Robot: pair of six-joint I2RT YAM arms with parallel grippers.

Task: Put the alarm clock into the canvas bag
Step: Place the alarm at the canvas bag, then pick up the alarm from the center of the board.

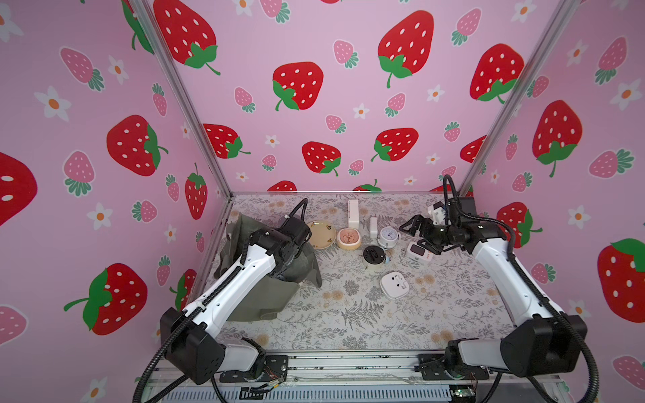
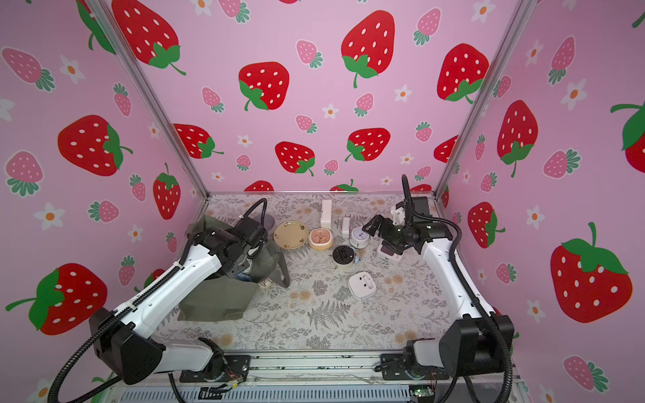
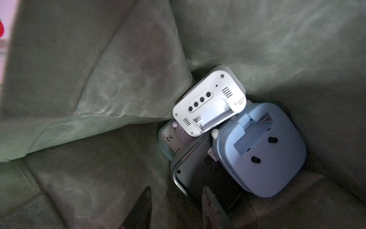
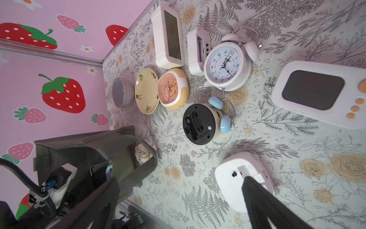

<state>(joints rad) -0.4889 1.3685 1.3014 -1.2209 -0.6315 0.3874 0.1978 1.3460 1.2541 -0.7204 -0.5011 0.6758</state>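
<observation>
We found the canvas bag [image 1: 260,301] standing open-mouthed on the left side of the bench [image 1: 349,328], with the left arm reaching down into it. In the left wrist view, the left gripper [image 3: 176,198] hung inside the bag, its fingers apart and nothing between them.

The white alarm clock [image 3: 208,103] lay in the bag on top of the pile. It was back upward with its battery bay showing, and it leaned against a fold of the fabric wall. A pale blue clock [image 3: 261,152] lay touching it, also back up. Under both we saw a dark-screened clock [image 3: 198,176] with a grey rim. A corner of a numbered dial [image 3: 170,140] peeped out beneath the white one.

The right gripper [image 1: 417,237] hovered with its jaws spread wide and empty over the far right of the bench, by a white clock with orange buttons [image 4: 316,93]. Near it stood a white twin-bell clock [image 1: 388,237] and a black-backed clock with blue bells [image 1: 374,258]. A rounded white clock [image 1: 395,285] lay face down close by.

A yellow plate [image 1: 321,234] and a peach clock [image 1: 348,238] sat side by side between the bag and those clocks. A grey bowl [image 4: 120,92] sat just beside the plate.
</observation>
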